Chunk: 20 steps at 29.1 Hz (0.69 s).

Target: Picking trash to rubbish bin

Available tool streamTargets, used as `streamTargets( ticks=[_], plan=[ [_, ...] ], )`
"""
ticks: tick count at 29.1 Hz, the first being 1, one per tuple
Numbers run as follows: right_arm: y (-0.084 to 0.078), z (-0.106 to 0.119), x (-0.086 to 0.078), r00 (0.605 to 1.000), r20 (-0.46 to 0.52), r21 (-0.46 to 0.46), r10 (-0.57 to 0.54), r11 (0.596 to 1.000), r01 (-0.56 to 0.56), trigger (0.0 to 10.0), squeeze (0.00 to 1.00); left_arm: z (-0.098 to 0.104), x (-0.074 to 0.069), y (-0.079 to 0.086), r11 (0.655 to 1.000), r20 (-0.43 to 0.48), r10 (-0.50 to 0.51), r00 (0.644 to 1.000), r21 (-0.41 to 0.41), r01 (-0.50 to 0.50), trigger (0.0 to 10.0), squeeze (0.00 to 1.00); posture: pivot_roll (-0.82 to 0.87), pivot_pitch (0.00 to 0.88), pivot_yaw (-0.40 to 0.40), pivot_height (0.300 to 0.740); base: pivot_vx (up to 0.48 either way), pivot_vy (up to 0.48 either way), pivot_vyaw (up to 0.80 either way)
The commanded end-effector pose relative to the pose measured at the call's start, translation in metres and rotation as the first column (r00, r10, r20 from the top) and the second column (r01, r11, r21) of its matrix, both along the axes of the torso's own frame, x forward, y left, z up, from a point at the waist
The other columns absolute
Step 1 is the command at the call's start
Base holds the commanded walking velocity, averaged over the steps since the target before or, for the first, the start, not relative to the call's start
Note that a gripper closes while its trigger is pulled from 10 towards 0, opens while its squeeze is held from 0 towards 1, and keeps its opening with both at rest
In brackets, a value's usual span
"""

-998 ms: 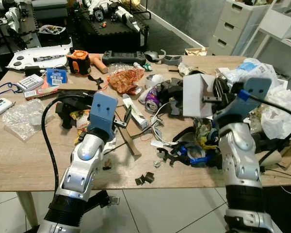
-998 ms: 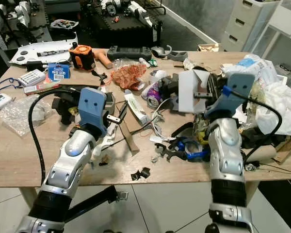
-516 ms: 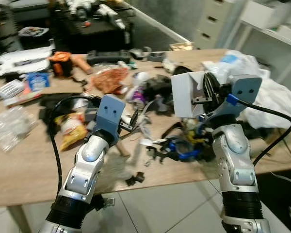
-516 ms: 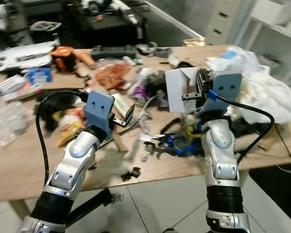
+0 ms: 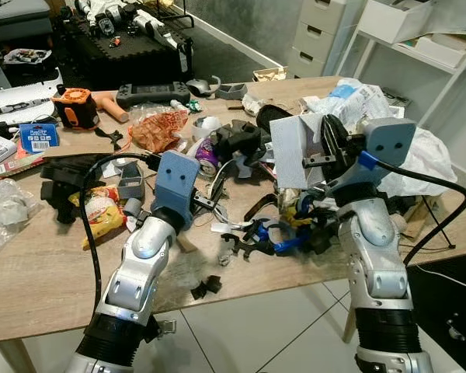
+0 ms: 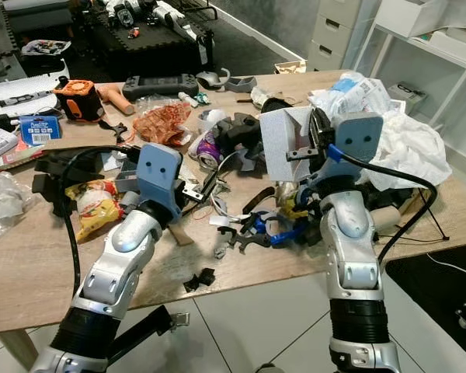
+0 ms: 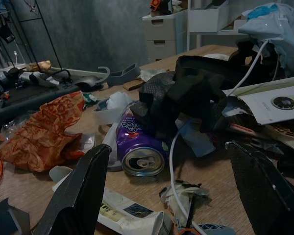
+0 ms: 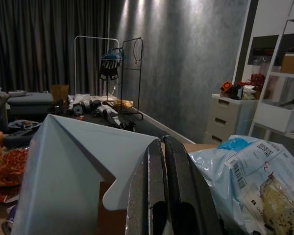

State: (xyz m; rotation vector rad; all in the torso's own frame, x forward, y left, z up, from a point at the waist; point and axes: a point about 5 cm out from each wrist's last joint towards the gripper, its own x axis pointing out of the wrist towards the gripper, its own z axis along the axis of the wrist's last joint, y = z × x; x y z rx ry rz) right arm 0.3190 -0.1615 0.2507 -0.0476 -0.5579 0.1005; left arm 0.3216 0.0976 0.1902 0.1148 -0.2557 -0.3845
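Right gripper (image 5: 327,148) raised above the cluttered table (image 5: 31,272), 2 fingers pinched tight on a white box (image 5: 295,151). Left gripper (image 5: 213,190) low over the clutter, fingers spread wide, holding nothing; purple can (image 7: 137,149) lies just ahead.

No text can be read with certainty: the purple can (image 7: 137,149), the tube (image 7: 132,215) lying before it, the blue card pack (image 5: 37,137) on the table (image 5: 31,287) and the white label with a barcode on the plastic bag (image 8: 250,169) all carry print, but it is too small or blurred.
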Motion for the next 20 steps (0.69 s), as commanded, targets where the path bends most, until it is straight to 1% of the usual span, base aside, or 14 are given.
streamTargets(
  ticks=[1,20],
  plan=[
    [-0.0008,0.0026,-0.0036,1.0,0.012,0.007,0.0,1.0,0.0,10.0,0.0,-0.0026,-0.0016,-0.0006,1.0,-0.018,-0.005,1.0,-0.015,0.005,10.0,0.0,-0.04,0.145,-0.003,0.74,-0.296,0.0,0.0],
    [0.0004,-0.0003,-0.0043,1.0,-0.002,0.01,0.002,1.0,-0.002,10.0,0.0,-0.0027,-0.002,-0.0025,1.0,-0.025,-0.021,0.999,-0.011,0.02,10.0,0.0,-0.04,0.147,-0.001,0.74,-0.306,0.0,0.0]
  ],
)
